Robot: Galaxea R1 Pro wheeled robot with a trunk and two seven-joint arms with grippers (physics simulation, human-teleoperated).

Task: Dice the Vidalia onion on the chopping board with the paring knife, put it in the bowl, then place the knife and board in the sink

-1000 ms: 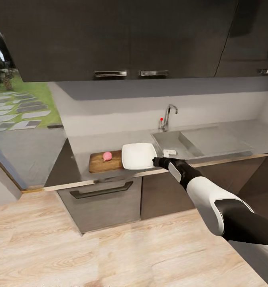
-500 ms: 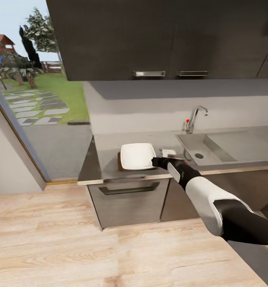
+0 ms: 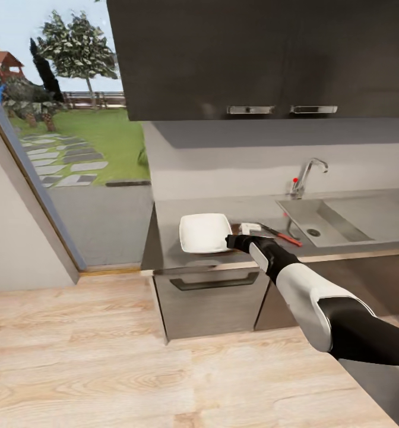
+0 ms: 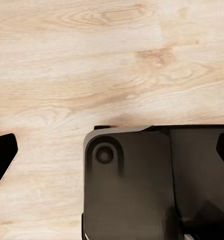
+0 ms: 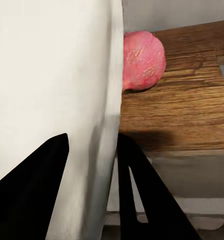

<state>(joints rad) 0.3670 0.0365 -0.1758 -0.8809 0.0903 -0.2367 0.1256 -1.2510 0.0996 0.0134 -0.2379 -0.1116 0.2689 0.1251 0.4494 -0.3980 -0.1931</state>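
At the centre of the head view, the right gripper holds the white bowl by its right rim, above the grey countertop. The bowl covers most of what lies behind it there; only a dark sliver beside its right edge hints at the board. The right wrist view fills that in: its two dark fingers pinch the bowl's wall, and past the rim at the upper right of the frame lies the wooden board with the pink onion sitting on it, half hidden by the bowl. A slot cuts into the board at the frame's right edge.

Right of the bowl in the head view, the knife with its red handle lies on the counter beside the sink, whose faucet stands behind it. A small pale object near the gripper is too unclear to name.

The left wrist view looks down on wood floor and a dark part of the robot's base; the left gripper's fingertips appear at both side edges, spread wide apart with nothing between.
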